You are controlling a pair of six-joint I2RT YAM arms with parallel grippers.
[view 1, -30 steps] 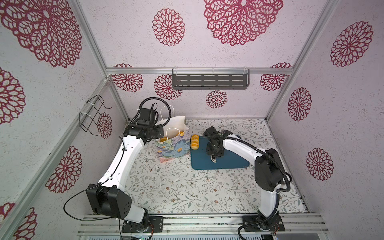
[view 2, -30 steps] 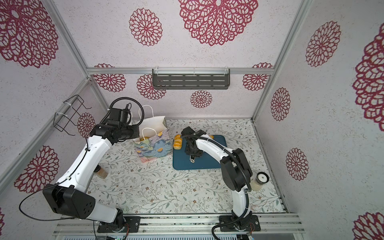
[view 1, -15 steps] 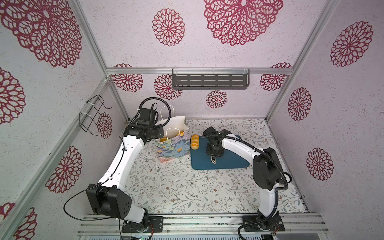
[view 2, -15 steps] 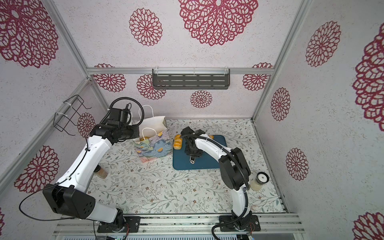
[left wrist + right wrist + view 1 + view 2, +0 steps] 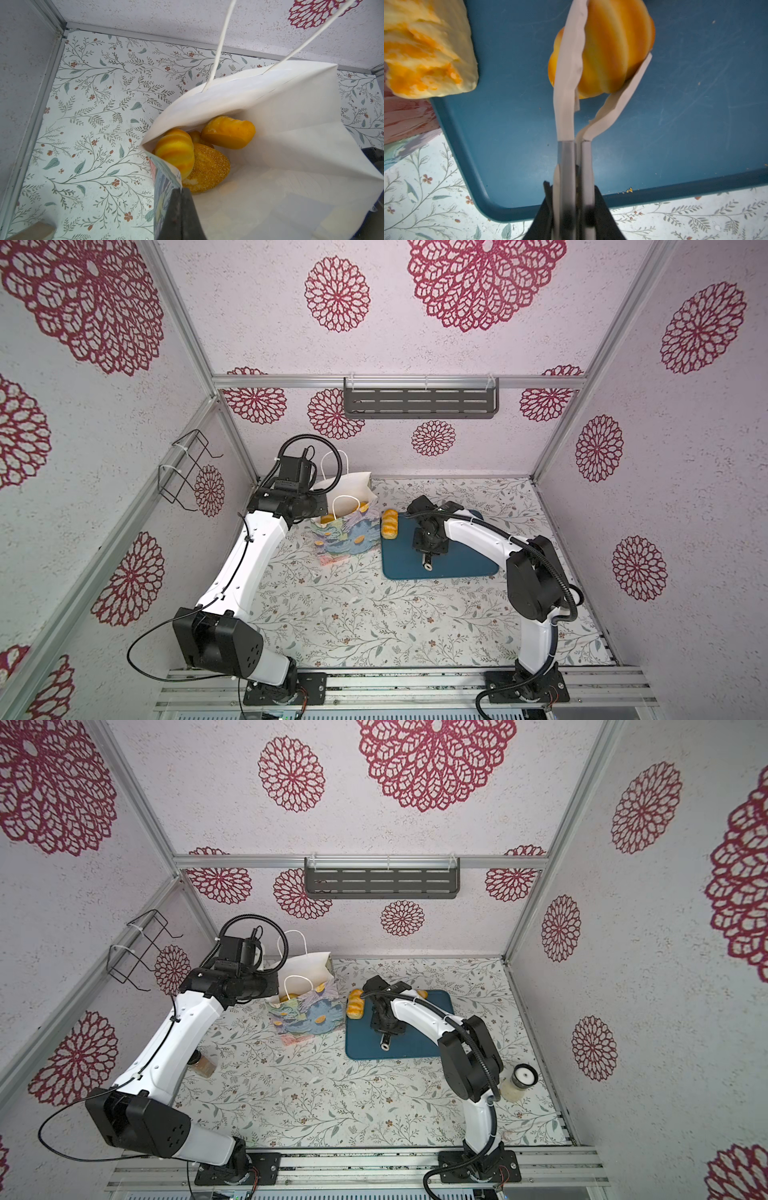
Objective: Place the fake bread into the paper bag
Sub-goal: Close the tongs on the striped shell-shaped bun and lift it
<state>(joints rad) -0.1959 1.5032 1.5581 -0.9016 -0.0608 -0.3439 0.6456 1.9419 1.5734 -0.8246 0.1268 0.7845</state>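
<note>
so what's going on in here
A two-armed robot is bagging toy bread. The left gripper is shut on the rim of the paper bag, holding it open; at least three breads already lie inside. The right gripper holds cream tongs, whose tips pinch a striped roll on or just above the teal tray. A larger loaf lies at the tray's edge beside the bag, not yet bagged.

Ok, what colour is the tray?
Plain dark teal-blue; the tray shows best in the right wrist view.
</note>
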